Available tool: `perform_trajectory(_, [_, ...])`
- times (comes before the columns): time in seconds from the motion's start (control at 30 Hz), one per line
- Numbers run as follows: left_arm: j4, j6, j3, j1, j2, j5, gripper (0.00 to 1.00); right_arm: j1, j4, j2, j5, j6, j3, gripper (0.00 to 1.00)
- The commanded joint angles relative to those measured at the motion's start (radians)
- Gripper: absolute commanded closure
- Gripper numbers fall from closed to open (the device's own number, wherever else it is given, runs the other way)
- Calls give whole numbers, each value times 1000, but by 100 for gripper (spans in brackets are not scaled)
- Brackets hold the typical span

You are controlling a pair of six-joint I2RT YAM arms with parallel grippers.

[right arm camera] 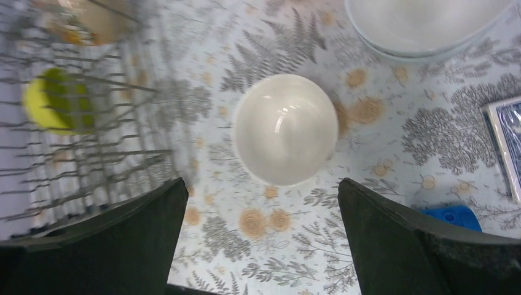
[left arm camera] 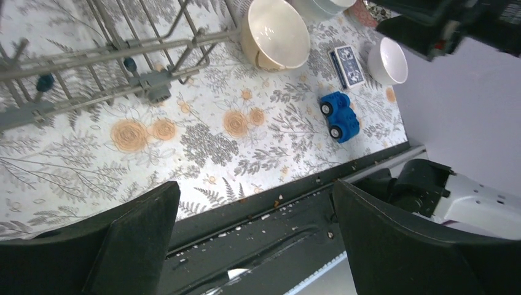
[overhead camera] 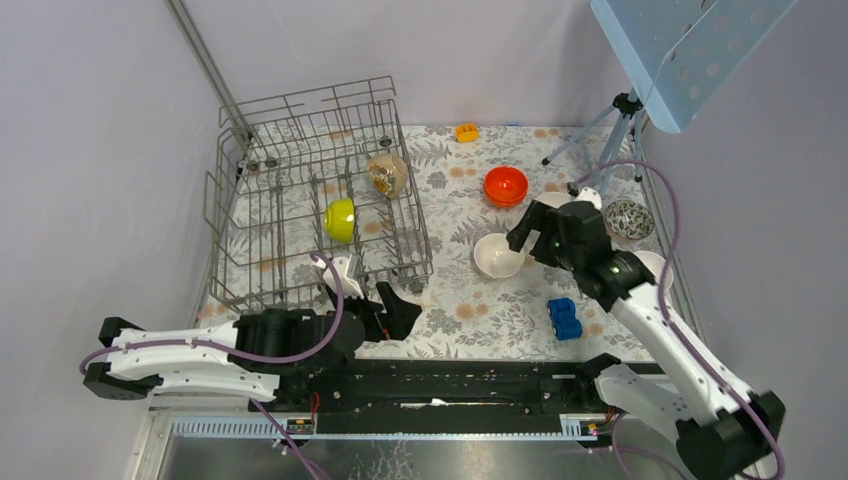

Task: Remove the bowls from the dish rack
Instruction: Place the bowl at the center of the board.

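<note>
Standing at the far left of the floral-patterned surface (overhead camera: 470, 320), the dish rack (overhead camera: 300, 110) is seen to hold 2 bowls among its upright tines. A yellow-green bowl (overhead camera: 340, 219) is propped on edge near the middle of the rack. A beige bowl (overhead camera: 387, 174) with a mottled inside is leaned toward the rack's far right corner.

Outside the rack, further bowls are set upright on the surface. A cream-white bowl (overhead camera: 497, 256) is placed just right of the rack, with an orange-red bowl (overhead camera: 506, 185) beyond it. A dark mottled bowl (overhead camera: 629, 218) is found by the right edge, and a plain white bowl (overhead camera: 655, 265) near it is partly hidden by the right arm (overhead camera: 660, 340). In the right wrist view, stacked white bowls (right arm camera: 424, 24) are shown beyond the cream-white bowl; their number cannot be told.

A pack of cards (left arm camera: 347, 66) is laid between the cream-white bowl and the plain white bowl, and a blue toy car (overhead camera: 564, 318) is parked near the surface's front edge.

The jaws of the right arm are held wide apart above the cream-white bowl, which is framed between them, untouched, and rested on the surface. The jaws of the left arm (overhead camera: 190, 355) are likewise spread wide and nothing is grasped; they are held high over the near edge of the surface, by the rack's near right corner.
</note>
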Motion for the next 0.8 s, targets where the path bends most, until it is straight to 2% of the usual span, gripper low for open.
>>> perform_trajectory(0.0, [-39,97,102,-4,49,-99,1,7,-34,-148,-109,-74,68,0])
perform_trajectory(0.1, [-55,167,180,-4,92,-170,1,16,7,-194,-185,-93,102,0])
perform_trajectory(0.3, [-41,405,319,-1,219,-423,1,30,129,-113,-319,-117,142,0])
perform_trajectory(0.37, [9,548,351,15,273,-459,1,48,207,-77,-326,-99,137,0])
perform_trajectory(0.4, [85,620,357,47,284,-433,1,54,241,-50,-322,-90,133,0])
perform_trajectory(0.47, [178,712,365,217,294,-232,1,73,323,-4,-321,-76,127,0])
perform_trajectory(0.53, [217,692,380,468,303,65,1,94,388,49,-305,-55,132,0])
perform_trajectory(0.6, [262,657,380,679,325,304,1,115,435,106,-276,-38,153,0])
perform_trajectory(0.73, [387,538,371,961,400,635,1,128,622,191,-235,17,132,0])
perform_trajectory(0.77, [417,497,369,1027,428,714,1,127,623,225,-229,22,151,0])
